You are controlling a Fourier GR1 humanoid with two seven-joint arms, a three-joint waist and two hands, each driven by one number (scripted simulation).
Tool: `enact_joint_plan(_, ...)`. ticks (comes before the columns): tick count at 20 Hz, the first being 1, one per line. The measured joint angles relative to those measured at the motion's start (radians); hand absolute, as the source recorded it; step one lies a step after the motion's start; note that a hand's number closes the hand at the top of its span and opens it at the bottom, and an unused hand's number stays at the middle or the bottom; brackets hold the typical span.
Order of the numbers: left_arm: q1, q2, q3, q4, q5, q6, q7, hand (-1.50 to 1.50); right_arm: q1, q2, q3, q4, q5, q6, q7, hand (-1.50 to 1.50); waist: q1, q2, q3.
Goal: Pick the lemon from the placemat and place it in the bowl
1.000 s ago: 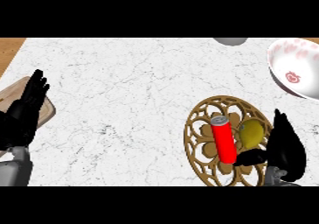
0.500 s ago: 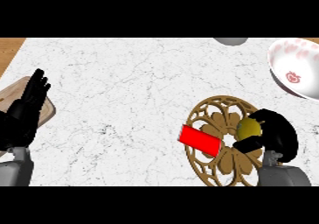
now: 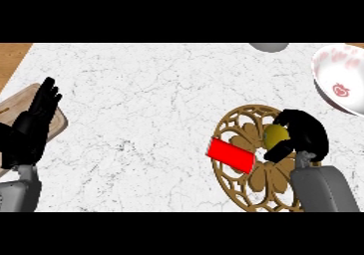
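Against 1.0 s earlier: the red can [image 3: 230, 155] is found shifted to the left rim of the placemat [image 3: 260, 174], lying askew. The right hand [image 3: 306, 138], open then, is now curled round the lemon [image 3: 273, 135]. The lemon is enclosed from its right side, left face exposed, over the placemat; contact with it cannot be told. The bowl [image 3: 339, 74] is well apart, upper right. The left hand [image 3: 30, 129] is held open at the counter's [image 3: 155, 99] left edge

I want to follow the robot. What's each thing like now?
Yellow round lemon: gripped, over the golden openwork placemat.
Black right hand: shut round the lemon.
Black left hand: open, resting at left.
Red can: lying on its side.
White red-patterned bowl: upright, no lemon inside.
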Motion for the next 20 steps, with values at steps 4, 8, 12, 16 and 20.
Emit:
enact_joint_plan(4, -0.029, -0.011, -0.010, 0.010, -0.005, 0.005, 0.011, 0.00, -0.132, -0.077, 0.028, 0.129, -0.045, 0.132, -0.155, 1.50, 0.014, 0.008, 0.004)
enact_joint_plan(8, -0.027, -0.001, 0.007, 0.014, 0.000, -0.006, 0.010, 0.00, -0.263, -0.113, 0.036, 0.256, -0.030, 0.139, -0.253, 1.50, 0.005, 0.006, 0.007)
enact_joint_plan(12, -0.014, -0.001, 0.019, 0.009, -0.002, -0.002, 0.015, 0.00, -0.337, -0.140, 0.034, 0.217, 0.002, 0.122, -0.248, 1.50, -0.009, 0.002, 0.008)
enact_joint_plan(16, 0.005, -0.004, 0.021, 0.009, -0.008, 0.001, 0.004, 0.00, -0.376, -0.165, 0.006, 0.103, 0.035, 0.060, -0.202, 1.50, -0.022, -0.003, 0.008)
enact_joint_plan(20, 0.013, 0.001, 0.029, 0.003, -0.001, -0.008, 0.007, 0.00, -0.412, -0.192, -0.068, 0.011, 0.014, 0.029, -0.169, 1.50, -0.024, -0.004, 0.008)
